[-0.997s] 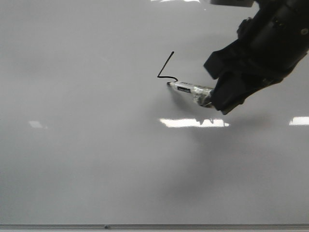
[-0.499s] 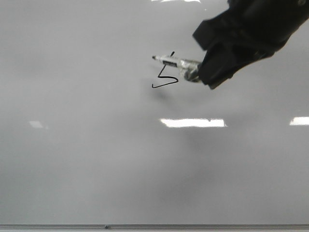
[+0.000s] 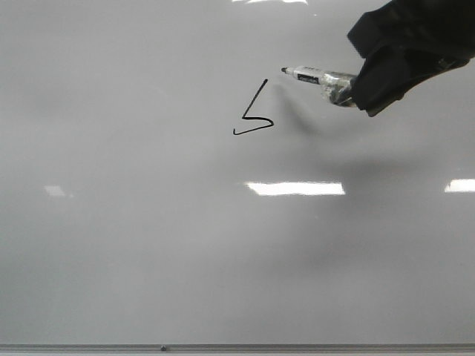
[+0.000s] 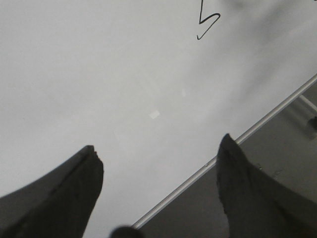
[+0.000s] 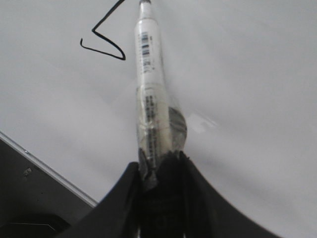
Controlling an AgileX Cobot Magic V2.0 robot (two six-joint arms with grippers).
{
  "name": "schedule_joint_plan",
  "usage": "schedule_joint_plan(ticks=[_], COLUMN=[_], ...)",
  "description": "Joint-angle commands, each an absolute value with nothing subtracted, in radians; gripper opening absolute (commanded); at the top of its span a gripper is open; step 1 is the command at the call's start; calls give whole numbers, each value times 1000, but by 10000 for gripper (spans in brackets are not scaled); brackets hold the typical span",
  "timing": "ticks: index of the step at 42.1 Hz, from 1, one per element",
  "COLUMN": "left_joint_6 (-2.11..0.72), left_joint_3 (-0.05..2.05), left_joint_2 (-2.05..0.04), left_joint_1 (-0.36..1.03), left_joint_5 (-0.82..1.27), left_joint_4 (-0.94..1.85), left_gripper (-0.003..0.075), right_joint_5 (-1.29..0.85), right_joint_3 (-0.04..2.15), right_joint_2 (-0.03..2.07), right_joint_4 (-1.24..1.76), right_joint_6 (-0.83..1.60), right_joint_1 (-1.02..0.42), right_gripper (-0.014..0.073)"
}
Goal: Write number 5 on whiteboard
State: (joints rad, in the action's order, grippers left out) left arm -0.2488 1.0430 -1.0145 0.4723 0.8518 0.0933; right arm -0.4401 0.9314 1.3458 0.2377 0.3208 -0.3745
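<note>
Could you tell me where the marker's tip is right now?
In the front view, the marker held by the right hand has its tip just right of the top of the number 5.

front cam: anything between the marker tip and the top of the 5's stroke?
Nothing: in the front view only bare whiteboard separates the marker tip, held by the right gripper, from the number 5. Top bar not yet drawn.

Matte black right pincer [image 5: 158,163] with tapered, wedge-shaped fingers [image 5: 124,198].
</note>
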Motion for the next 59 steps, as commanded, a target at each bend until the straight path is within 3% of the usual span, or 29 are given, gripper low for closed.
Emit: schedule_joint_plan(ticks=[1,14,28,42,51,59], left_joint_6=[-242,-242,-242,-281,-473,-509], left_joint_3=[1070,1070,1070,1070,1074,1080], left_joint_2=[-1004,-1004,-1004,-1004,-1013,-1083], left_joint_1=[467,467,467,481,648,814], left_joint_5=[787,787,778,751,756,740], left_joint_4=[107,107,107,111,207,209], left_gripper=[473,473,473,473,487,632], right_joint_5=[-339,-289,-389,-583,-858,-916], right_joint_3=[961,961,961,1000,1000,1000], right_joint_2=[1338,1408,1361,1187,1075,1056], right_joint_4=[249,251,222,222,222,225], right_joint_6=[327,327,327,336,596,639], right_joint_1=[-382,-386,-304,-437,-582,-645], right_gripper=[-60,-60,-60,-60,-60,-60])
